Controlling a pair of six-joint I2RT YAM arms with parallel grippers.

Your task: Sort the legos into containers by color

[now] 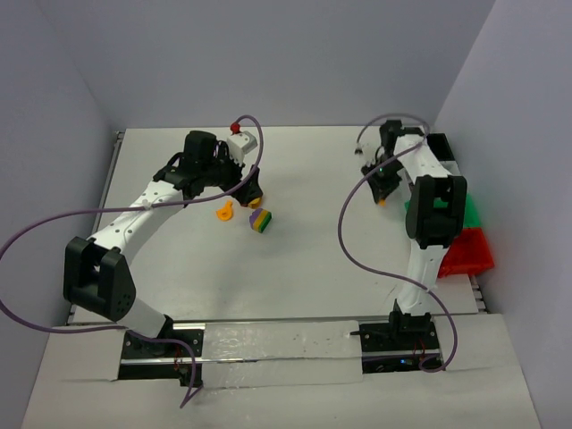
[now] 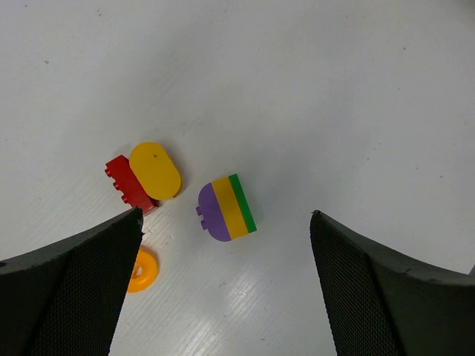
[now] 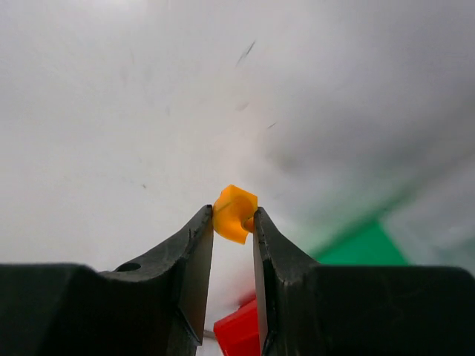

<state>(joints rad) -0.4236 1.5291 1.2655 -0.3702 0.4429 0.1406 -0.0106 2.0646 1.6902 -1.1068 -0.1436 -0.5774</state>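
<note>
The left gripper (image 2: 226, 217) hangs over the far left-centre of the white surface (image 1: 313, 268) with its fingers spread wide and nothing between them. In the left wrist view a small cluster of legos lies on the surface below it. The striped block (image 2: 226, 208), layered purple, yellow and green, lies in the gap between the two fingers and touches neither. Just beside it are a red brick (image 2: 126, 185) and a yellow oval plate (image 2: 155, 170); the plate overlaps the brick's edge. An orange ring (image 2: 141, 269) lies flat near the tip of one finger, which partly hides it. The block stands apart from the other three pieces.

The right gripper (image 3: 233, 220) is at the far right of the surface. Its fingers are drawn close together and pinch a small orange piece (image 3: 235, 213) at their very tips. In the top view this gripper is just left of the row of containers along the right edge. The black bin (image 1: 440, 143) is farthest, the green bin (image 1: 472, 213) is nearer, and the red bin (image 1: 469, 255) is nearest. The right arm crosses in front of the stretch between black and green. In the right wrist view the green and red bins show as blurred patches below and beside the fingers. The pinched piece is over white surface, not over a bin.
</note>
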